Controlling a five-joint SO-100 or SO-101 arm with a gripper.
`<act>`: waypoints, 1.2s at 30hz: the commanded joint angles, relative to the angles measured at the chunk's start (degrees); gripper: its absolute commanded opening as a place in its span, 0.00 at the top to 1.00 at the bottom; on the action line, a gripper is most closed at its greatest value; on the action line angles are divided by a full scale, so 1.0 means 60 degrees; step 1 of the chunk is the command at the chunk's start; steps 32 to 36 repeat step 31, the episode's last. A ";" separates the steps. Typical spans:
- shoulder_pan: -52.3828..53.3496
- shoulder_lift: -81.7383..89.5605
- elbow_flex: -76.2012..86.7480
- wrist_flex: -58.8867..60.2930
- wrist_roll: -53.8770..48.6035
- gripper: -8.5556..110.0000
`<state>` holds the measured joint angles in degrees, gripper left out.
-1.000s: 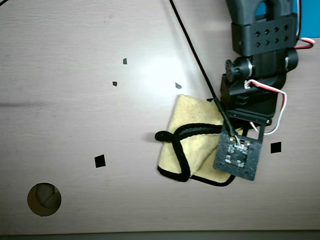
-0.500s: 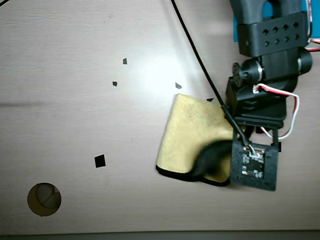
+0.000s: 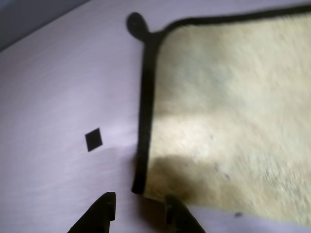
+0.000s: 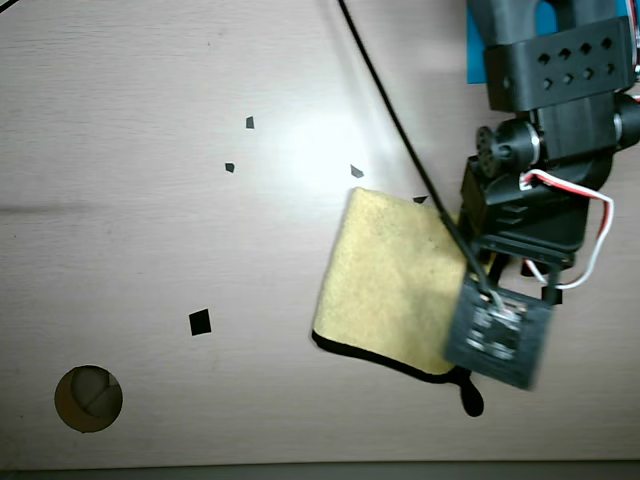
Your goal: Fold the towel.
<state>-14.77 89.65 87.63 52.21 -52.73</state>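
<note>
In the wrist view the two dark fingertips of the gripper (image 3: 138, 213) stand slightly parted with bare table between them, grasping nothing. Just beyond the right fingertip lies the near corner of the pale yellow fuzzy terry towel with black trim (image 3: 228, 111), not touched by either finger. Farther out, the small black corner loop (image 3: 136, 24) sticks off the far corner. Left of the fingers a small black square marker (image 3: 94, 139) sits on the pale wooden table (image 3: 53, 97). From overhead, the towel (image 4: 385, 280) lies flat beside the black arm (image 4: 545, 150).
</note>
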 commanded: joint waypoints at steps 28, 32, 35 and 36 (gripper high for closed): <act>0.2446 0.4980 0.5083 0.1553 0.5083 0.93; 0.2373 0.5156 0.5229 0.1567 0.5098 0.93; 0.2373 0.5156 0.5229 0.1567 0.5098 0.93; 0.2373 0.5156 0.5229 0.1567 0.5098 0.93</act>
